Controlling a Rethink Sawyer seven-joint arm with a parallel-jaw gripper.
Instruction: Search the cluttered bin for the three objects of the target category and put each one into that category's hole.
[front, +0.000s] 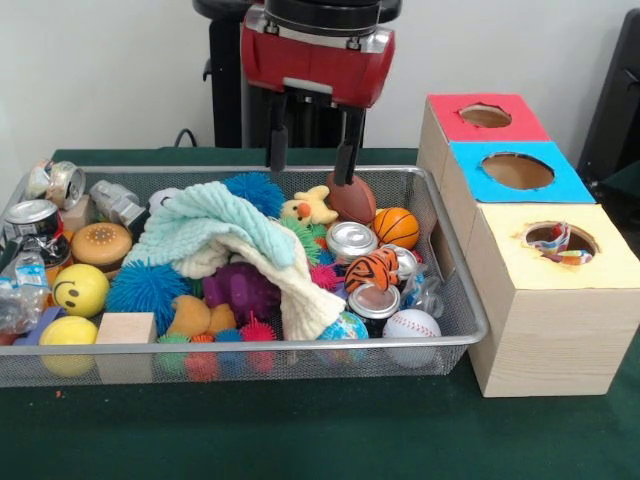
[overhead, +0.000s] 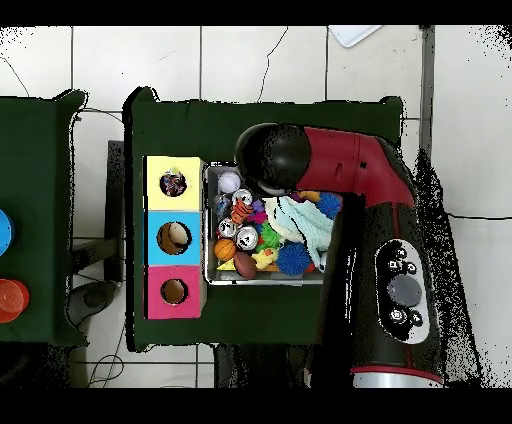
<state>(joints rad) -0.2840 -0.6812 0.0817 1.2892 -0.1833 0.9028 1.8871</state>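
Above the bin's (front: 455, 330) near edge, end effector (front: 311, 165) upright, fingers spread, empty.

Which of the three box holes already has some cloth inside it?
The hole of the yellow-topped box, nearest the front camera: a dotted cloth shows inside. The blue hole and the red hole show none.

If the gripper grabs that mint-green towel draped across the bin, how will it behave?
The mint-green towel looks knitted and floppy, so it will probably sag and trail. It drapes over the purple toy and spiky balls, so lifting may drag or roll them. The gripper, open above the bin, should pinch a fold.
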